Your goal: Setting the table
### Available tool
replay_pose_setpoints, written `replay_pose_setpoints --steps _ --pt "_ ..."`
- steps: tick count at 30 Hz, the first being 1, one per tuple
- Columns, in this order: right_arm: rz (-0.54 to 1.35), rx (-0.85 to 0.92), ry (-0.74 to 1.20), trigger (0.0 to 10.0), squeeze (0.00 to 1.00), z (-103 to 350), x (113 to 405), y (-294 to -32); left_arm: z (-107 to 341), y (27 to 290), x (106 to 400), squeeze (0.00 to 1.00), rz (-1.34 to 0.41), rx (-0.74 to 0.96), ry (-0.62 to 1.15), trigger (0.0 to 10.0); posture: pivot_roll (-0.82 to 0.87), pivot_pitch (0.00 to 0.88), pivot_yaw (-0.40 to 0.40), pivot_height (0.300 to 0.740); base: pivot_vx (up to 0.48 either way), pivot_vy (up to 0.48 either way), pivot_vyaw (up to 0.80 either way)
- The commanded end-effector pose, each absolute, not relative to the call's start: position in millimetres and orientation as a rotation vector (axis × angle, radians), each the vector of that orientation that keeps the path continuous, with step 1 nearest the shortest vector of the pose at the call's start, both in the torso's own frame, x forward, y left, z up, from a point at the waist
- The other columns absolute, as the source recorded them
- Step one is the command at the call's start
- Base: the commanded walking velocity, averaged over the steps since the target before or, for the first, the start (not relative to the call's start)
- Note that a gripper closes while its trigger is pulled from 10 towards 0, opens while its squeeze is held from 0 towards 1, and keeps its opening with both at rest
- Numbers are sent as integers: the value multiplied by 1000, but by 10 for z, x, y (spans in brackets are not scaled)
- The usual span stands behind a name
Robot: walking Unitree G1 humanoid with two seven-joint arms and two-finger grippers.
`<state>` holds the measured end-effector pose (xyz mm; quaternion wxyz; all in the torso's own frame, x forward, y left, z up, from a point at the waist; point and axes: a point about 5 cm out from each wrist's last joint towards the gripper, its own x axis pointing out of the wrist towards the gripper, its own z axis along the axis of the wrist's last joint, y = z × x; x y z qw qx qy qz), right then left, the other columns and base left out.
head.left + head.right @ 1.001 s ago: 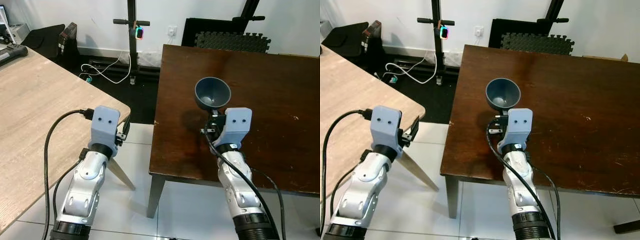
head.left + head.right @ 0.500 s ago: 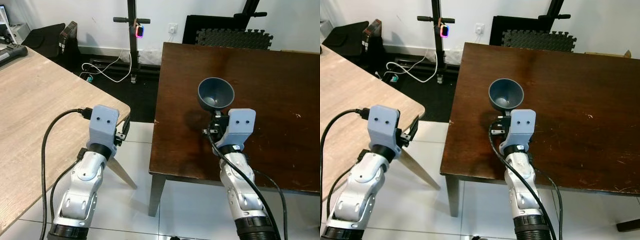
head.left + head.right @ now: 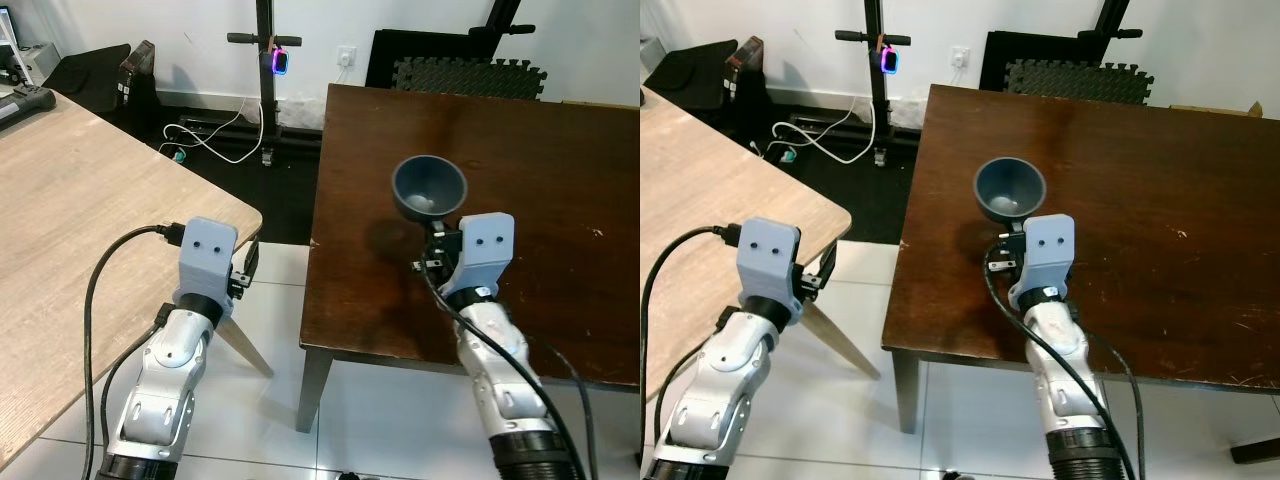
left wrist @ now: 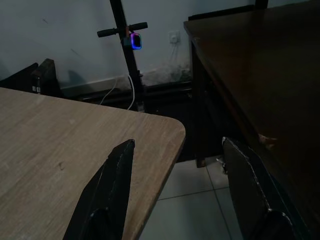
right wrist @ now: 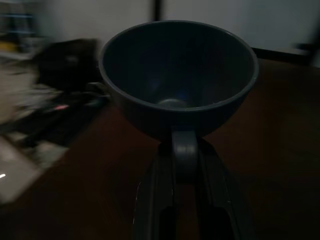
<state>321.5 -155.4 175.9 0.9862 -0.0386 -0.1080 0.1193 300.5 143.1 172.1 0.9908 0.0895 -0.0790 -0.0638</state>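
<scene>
Dark brown wood table [image 3: 560, 180]: polished, glossy, faintly scratched. Light wood-grain table [image 3: 70, 200]: matt. Bowl [image 3: 429, 186]: blue-grey, smooth, matt, plastic-looking. Arms: silver metal, satin sheen; wrist housings matt blue-grey plastic. Floor [image 3: 280, 400]: glossy white tile.

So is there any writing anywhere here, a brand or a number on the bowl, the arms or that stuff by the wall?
No readable text in any view.
Bowl, held in the right gripper: plain dark grey, no mark.
Grey wrist housings of both arms: two small dots each, no letters.
Glowing device on the black stand by the wall: coloured light, too small to read.
Wall socket: too small to tell.
</scene>
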Motion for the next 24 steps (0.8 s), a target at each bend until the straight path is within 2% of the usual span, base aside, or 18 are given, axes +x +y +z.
replay_pose_setpoints --steps 1,3,5,11,13,16,17,18,20,24 --pt "318 -64 -186 10000 0 1714 3177 -1484 1628 1480 2989 0 -111 191 -122 10000 36 112 39 740 0 0 0" --pt "372 -66 -152 10000 0 1679 3176 -1421 1620 1519 2989 0 -99 189 -116 10000 36 112 39 740 0 0 0" --pt "461 -65 -111 10000 0 1626 3176 -1222 1612 1583 2986 0 -83 198 -109 10000 37 109 39 740 0 0 0" --pt "504 -7 -90 10000 0 1636 3207 -1065 1639 1691 2970 0 -39 222 -121 10000 44 106 37 740 0 0 0" --pt "389 32 -104 10000 0 1696 3312 -1106 1664 1811 2941 0 6 232 -130 10000 56 107 33 740 0 0 0" --pt "296 67 -139 10000 0 1766 3372 -1194 1660 1812 2921 0 -13 222 -130 10000 64 108 27 740 0 0 0" --pt "197 49 -164 10000 0 1824 3424 -1316 1660 1763 2904 0 -48 206 -133 10000 70 108 21 740 0 0 0" --pt "197 49 -164 10000 0 1824 3424 -1316 1660 1763 2904 0 -48 206 -133 10000 70 108 21 740 0 0 0" --pt "108 -26 -196 10000 0 1899 3453 -1478 1672 1639 2885 0 -101 178 -139 10000 71 108 19 740 0 0 0" --pt "76 -29 -192 10000 0 1906 3457 -1556 1670 1587 2887 0 -116 173 -141 10000 74 106 33 740 0 0 0"
